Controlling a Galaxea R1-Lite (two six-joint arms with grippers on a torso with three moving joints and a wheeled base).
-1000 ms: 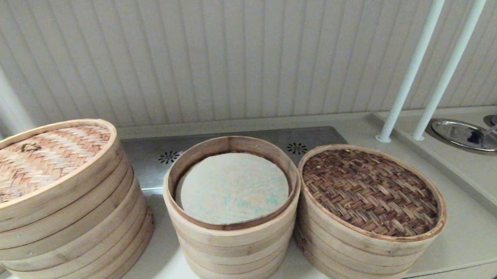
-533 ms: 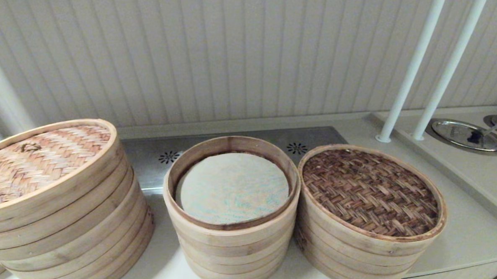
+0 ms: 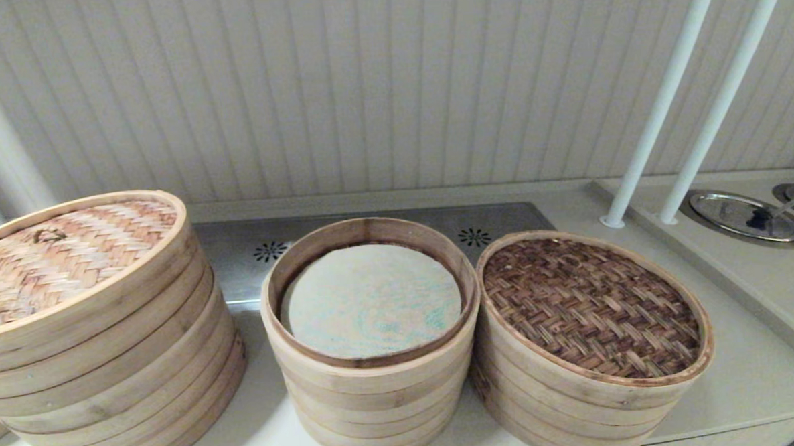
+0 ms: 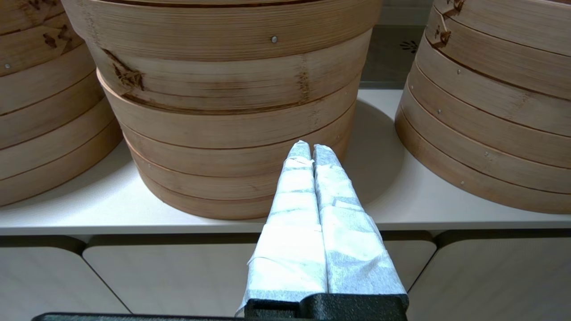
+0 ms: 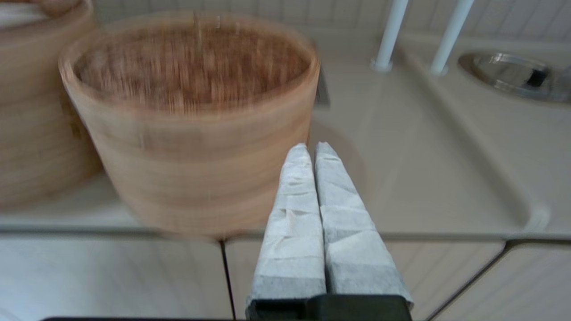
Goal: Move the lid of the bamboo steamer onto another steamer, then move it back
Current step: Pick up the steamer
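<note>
The bamboo steamer lid (image 3: 591, 305), dark brown herringbone with a pale rim, sits on the low, slightly tilted stack of bamboo rings (image 3: 566, 403) at the right; that stack's liner is hidden beneath it. The right wrist view shows the lid (image 5: 192, 62) ahead and to one side. My right gripper (image 5: 312, 149) is shut and empty, held off the counter's front edge, short of that stack. Also shut and empty, my left gripper (image 4: 311, 149) hangs before the counter edge, facing the big left stack. Neither arm shows in the head view.
The middle stack (image 3: 374, 391) is open, with a whitish speckled liner (image 3: 372, 301). The biggest stack (image 3: 108, 369), under a light tan lid, stands at the left. Two white poles (image 3: 660, 104) rise at the back right beside a recessed metal dish (image 3: 745, 216). Cabinet fronts (image 4: 178, 276) lie below the counter.
</note>
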